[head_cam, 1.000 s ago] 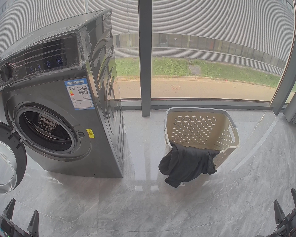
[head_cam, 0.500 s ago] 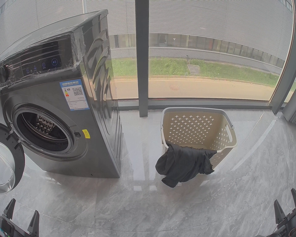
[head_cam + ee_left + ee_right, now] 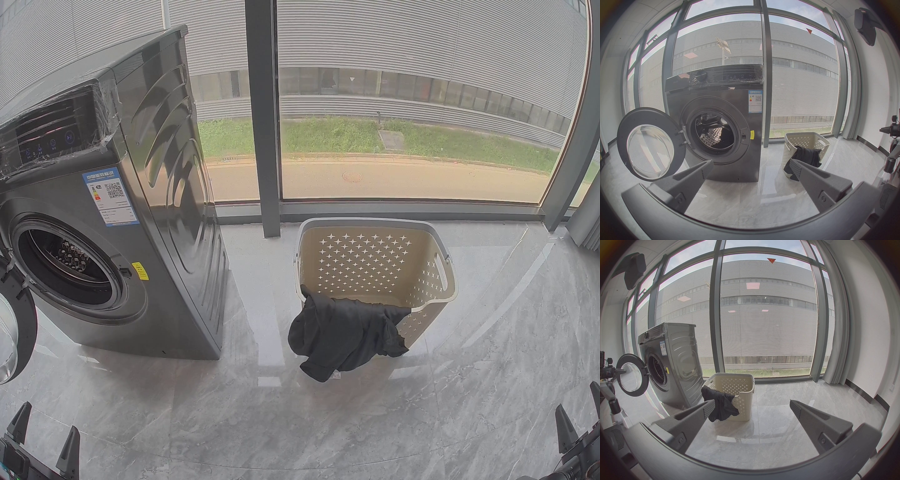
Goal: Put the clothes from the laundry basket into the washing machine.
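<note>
A cream laundry basket [image 3: 431, 253] [image 3: 818, 141] [image 3: 747, 380] stands on the floor by the window. A dark garment [image 3: 340, 334] [image 3: 804, 154] [image 3: 720, 404] hangs over its near rim. To the left stands a grey washing machine [image 3: 156, 187] [image 3: 725, 90] [image 3: 678, 352] with its round door [image 3: 12, 325] [image 3: 650, 143] [image 3: 631, 374] swung open and a dark drum [image 3: 65, 265] [image 3: 714, 134]. My left gripper [image 3: 44, 434] [image 3: 750, 164] is open, low at the near left. My right gripper [image 3: 581, 412] [image 3: 751, 404] is open, low at the near right. Both are far from the basket.
Grey marble floor [image 3: 312, 425] stretches between me and the basket. A dark window post [image 3: 262, 119] rises between the machine and the basket. Floor-to-ceiling glass [image 3: 406, 106] runs behind them. A curtain [image 3: 837, 333] hangs at the right.
The whole head view has shifted, so machine and basket sit further left in the picture. The garment has not moved relative to its surroundings.
</note>
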